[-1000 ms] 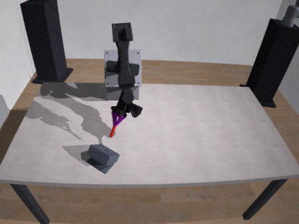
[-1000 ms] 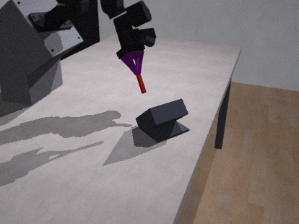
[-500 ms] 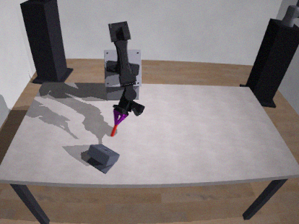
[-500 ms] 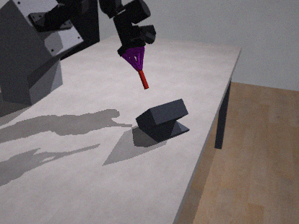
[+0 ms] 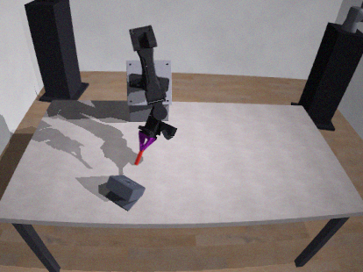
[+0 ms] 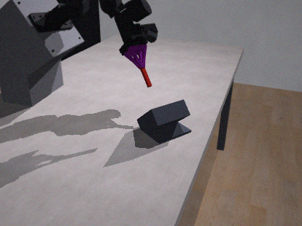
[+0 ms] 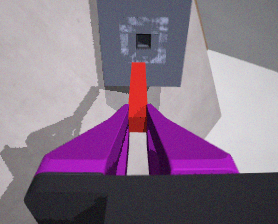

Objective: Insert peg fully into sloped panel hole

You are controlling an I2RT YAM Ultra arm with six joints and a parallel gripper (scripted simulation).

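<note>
Above sloped panel (image 6: 165, 117), gripper (image 6: 143, 68) clamped red peg (image 6: 146, 78), tip aimed near hole (image 7: 144, 40). Best: advance straight along peg axis, keeping tip centred.

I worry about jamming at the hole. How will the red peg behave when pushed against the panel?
The peg looks straight and square-sided, so probably stiff and unlikely to roll. The gripper pinches only its rear end, so it might pivot or slip if it meets the edge of the hole.
</note>
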